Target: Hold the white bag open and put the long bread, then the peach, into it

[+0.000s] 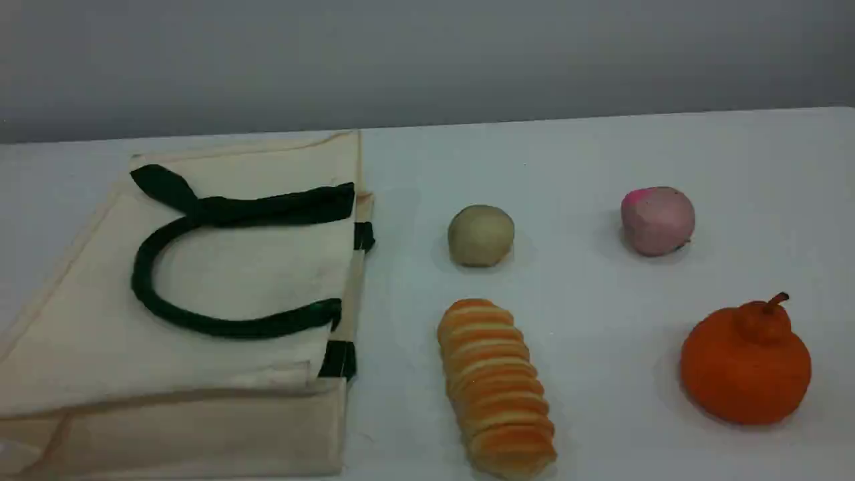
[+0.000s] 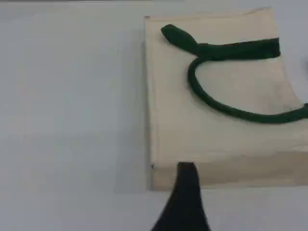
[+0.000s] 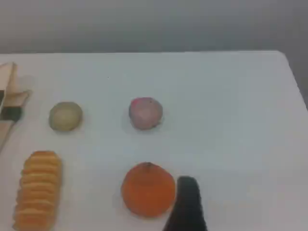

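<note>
A: Since the bag (image 1: 220,280) lies flat and folded on the bench (image 1: 588,167), just ahead of the left tool (image 2: 185,192), how should that tool start?

B: My judgement: go for the upper layer at the mouth, or the green strap (image 1: 200,267) lying on top, and lift so the mouth gapes. Pinching both layers together would keep it shut. That tool reads as released, holding nothing; only one dark fingertip shows, over the bag's near edge.

A: Anything in the bag?

B: Nothing shows in it; it lies collapsed, so I'd say empty, though the inside is hidden.

A: And the bread (image 1: 495,387)?

B: Ahead and well to the left of the right tool (image 3: 187,202), just beside the bag's mouth, lying lengthwise. A grip across its middle would carry it level.

A: The peach (image 1: 658,220)?

B: Farther ahead of that tool, slightly left, apart from the tan ball (image 1: 481,235). The orange fruit (image 1: 747,364) sits closest to the fingertip, just to its left. That tool is also released and empty.
</note>
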